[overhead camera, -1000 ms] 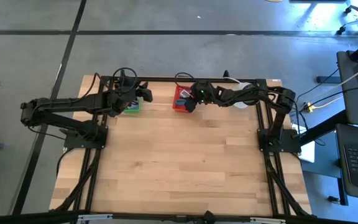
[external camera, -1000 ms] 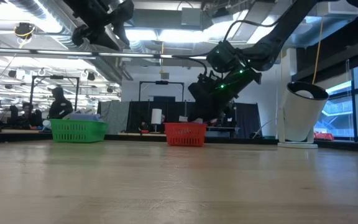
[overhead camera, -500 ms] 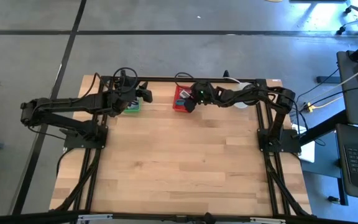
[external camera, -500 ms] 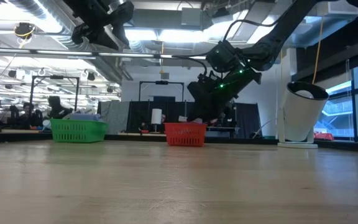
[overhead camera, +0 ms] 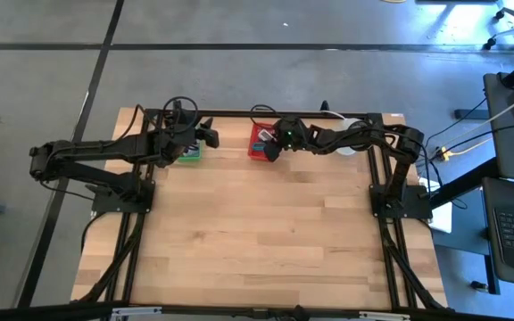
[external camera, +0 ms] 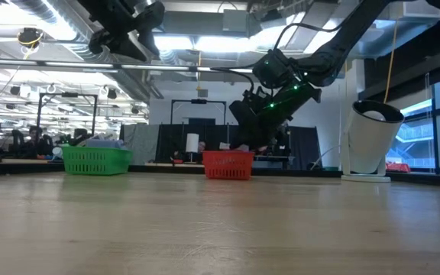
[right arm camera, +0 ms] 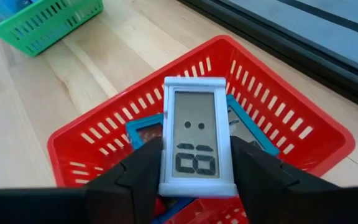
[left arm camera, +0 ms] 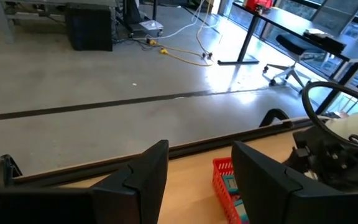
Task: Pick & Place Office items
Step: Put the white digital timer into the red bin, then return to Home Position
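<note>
On the left we see the left gripper point(overhead camera: 205, 136) hovering over the green basket point(overhead camera: 189, 152) at the far edge of the surface point(overhead camera: 266, 232); its jaws stand apart with nothing between them. Blue pieces point(external camera: 105, 143) lie in that basket. To the right, the right gripper point(right arm camera: 194, 165) hangs over the red basket point(right arm camera: 272, 134), its jaws pinching a white timer point(right arm camera: 195, 140) with a grey display. Teal pieces point(right arm camera: 143, 132) lie in the red basket beneath. A white cup point(external camera: 373, 137) stands farthest right.
</note>
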Controlling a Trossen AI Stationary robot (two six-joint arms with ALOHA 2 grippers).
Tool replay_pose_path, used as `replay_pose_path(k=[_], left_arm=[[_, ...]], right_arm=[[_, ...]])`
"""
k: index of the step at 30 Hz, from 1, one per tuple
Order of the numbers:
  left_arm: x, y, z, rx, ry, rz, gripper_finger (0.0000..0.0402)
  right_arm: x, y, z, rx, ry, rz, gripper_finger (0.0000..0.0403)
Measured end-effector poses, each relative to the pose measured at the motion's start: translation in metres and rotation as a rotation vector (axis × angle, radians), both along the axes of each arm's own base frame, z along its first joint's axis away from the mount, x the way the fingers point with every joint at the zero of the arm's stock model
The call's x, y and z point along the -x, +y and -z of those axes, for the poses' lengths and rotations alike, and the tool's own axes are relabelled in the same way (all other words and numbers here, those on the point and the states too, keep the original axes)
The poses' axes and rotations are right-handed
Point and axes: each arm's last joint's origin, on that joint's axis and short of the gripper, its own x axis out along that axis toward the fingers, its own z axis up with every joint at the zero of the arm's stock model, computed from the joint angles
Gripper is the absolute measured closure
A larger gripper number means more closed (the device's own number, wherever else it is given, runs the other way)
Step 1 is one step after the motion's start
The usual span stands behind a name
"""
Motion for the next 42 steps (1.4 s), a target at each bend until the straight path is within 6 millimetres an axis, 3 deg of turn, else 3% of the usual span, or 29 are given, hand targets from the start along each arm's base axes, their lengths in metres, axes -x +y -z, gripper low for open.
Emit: replay_pose_path(k=[12, 19, 31, 37, 42], left_arm=[[-0.001, -0.001, 0.0, 0.023, -0.006, 0.044, 0.0229], [0.011, -0.003, -0.01, -0.002, -0.034, 0.058, 0.0229], [0.064, -0.014, -0.047, -0.166, -0.062, 0.119, 0.0229], [0.081, -0.016, -0.054, -0.24, -0.015, 0.094, 0.0229], [0.088, -0.02, -0.051, -0.23, 0.028, 0.222, 0.0229]], right_arm=[[0.002, -0.002, -0.006, 0.004, -0.012, 0.005, 0.0165], [0.02, 0.001, -0.056, 0.049, -0.078, 0.008, 0.0145], [0.08, 0.034, -0.153, 0.163, -0.188, -0.049, 0.0144], [0.108, 0.046, -0.183, 0.357, -0.182, -0.135, 0.0144], [0.129, 0.055, -0.189, 0.313, -0.144, -0.128, 0.0144]])
